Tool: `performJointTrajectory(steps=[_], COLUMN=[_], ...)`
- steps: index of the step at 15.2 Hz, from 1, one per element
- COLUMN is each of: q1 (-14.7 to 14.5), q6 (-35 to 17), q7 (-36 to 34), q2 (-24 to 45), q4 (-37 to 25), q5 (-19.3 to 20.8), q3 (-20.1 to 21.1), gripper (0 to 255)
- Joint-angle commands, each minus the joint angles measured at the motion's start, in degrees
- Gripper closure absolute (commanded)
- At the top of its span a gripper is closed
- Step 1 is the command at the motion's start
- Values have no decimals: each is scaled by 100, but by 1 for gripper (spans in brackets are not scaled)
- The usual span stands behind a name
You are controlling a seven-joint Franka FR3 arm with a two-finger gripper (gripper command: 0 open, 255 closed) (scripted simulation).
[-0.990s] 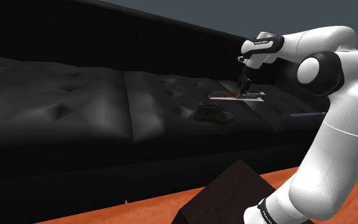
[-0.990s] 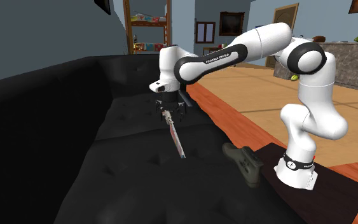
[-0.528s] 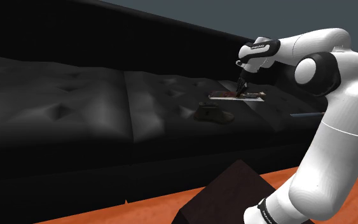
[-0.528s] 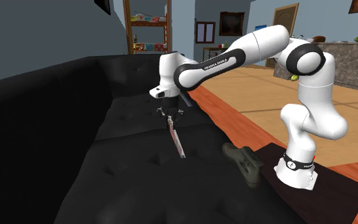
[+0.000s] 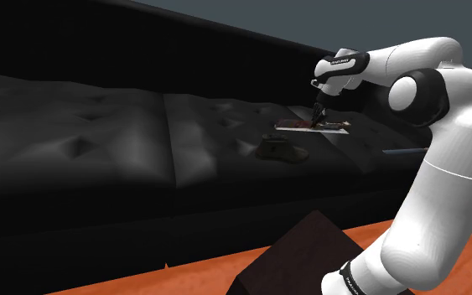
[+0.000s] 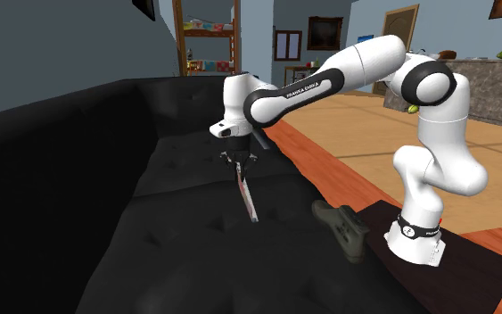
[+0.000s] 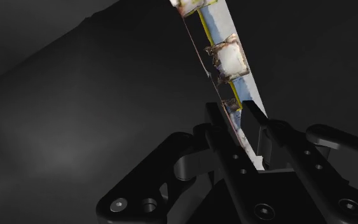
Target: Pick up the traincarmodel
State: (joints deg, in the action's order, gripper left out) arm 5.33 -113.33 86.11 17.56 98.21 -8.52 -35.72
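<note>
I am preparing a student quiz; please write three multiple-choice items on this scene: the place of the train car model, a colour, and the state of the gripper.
1. Where does the train car model lie? A on a kitchen table; B on the sofa; C in a basket.
2. What colour is the sofa? A black; B white; C green.
3. What do the gripper's fingers do? A stand wide apart; B meet on nothing; C clasp the model near its middle.
Key: B, it lies flat on the seat cushion; A, seat and back are black; C, both fingers press its sides in the wrist view.
</note>
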Motion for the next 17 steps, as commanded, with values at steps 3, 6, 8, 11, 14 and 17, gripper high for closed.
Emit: performJointTrajectory(steps=[3,6,8,11,14,17], q1=[-3,-3,-1,8,23,30], q6=[212,425,570,792,1018,1107], q7=[-23,-42,-51,-61,-66,-67], q2=[-57,-103,-127,-152,-164,-165], q4=[-161,-337,-463,-665,-883,-971], q5=[45,79,98,118,130,132], q3=[-20,-35,-44,-56,-66,-69], gripper=[255,255,255,255,255,255])
